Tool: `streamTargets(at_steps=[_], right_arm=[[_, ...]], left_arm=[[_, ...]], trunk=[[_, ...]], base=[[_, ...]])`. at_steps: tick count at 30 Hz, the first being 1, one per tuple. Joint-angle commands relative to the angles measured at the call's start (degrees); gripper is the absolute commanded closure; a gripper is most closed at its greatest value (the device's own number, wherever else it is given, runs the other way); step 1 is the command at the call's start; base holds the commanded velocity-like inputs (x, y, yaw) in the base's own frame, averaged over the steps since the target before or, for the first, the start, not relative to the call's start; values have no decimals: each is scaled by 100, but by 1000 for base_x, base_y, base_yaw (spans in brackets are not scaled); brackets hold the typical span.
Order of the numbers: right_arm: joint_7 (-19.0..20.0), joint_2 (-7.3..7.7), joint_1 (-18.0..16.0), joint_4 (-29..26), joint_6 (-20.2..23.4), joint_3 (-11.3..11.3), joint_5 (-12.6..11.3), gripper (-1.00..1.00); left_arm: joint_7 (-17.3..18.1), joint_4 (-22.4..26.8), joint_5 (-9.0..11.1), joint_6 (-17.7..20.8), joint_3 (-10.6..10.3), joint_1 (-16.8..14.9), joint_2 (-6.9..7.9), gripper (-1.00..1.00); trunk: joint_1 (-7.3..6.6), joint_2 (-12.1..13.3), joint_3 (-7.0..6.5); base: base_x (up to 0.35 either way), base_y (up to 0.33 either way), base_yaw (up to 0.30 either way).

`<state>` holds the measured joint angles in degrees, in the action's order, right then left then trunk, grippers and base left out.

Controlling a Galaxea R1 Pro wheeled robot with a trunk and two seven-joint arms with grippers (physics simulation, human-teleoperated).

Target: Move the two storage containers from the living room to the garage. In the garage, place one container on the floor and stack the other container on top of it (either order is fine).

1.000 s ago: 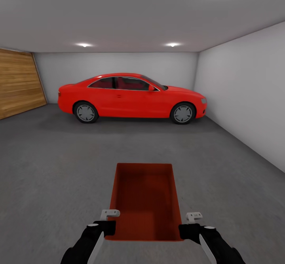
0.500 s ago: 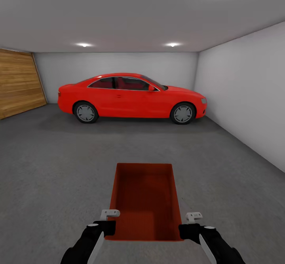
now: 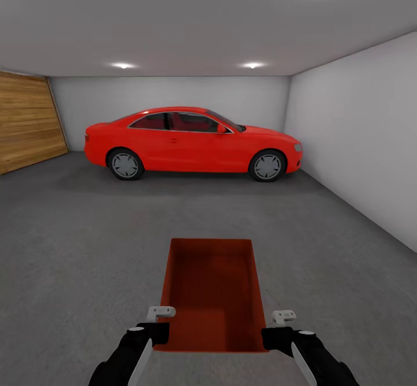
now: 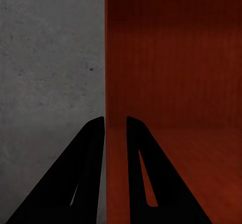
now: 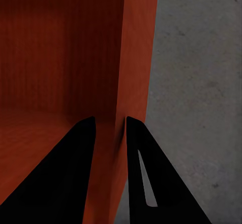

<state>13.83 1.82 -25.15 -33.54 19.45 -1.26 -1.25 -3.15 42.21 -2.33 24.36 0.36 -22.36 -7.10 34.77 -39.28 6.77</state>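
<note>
The left gripper (image 3: 155,331) and right gripper (image 3: 272,335) are each clamped on a side wall of the storage container (image 3: 211,293) between them, above the floor (image 3: 75,258).

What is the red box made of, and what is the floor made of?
The red box looks like plastic: thin, smooth, matte walls of one even colour, with faint fine ridges inside. That is a guess from looks alone. The floor looks like rough concrete: dull grey and speckled, with small pits visible in the wrist views. The left gripper and the right gripper each pinch a wall.
</note>
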Motion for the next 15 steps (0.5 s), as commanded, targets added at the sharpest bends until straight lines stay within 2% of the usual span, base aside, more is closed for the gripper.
streamTargets(at_steps=[1, 15], right_arm=[[5, -24, 1, -21, -108, -208, -6, 100], [-2, -24, 1, -2, -189, -208, -7, 100]], left_arm=[[-40, 7, -4, 43, 70, -5, -73, 100], [-37, 7, -4, 42, 70, -5, -73, 100]], trunk=[[2, -9, 10], [2, -9, 10]], base=[[0, 0, 0], [0, 0, 0]])
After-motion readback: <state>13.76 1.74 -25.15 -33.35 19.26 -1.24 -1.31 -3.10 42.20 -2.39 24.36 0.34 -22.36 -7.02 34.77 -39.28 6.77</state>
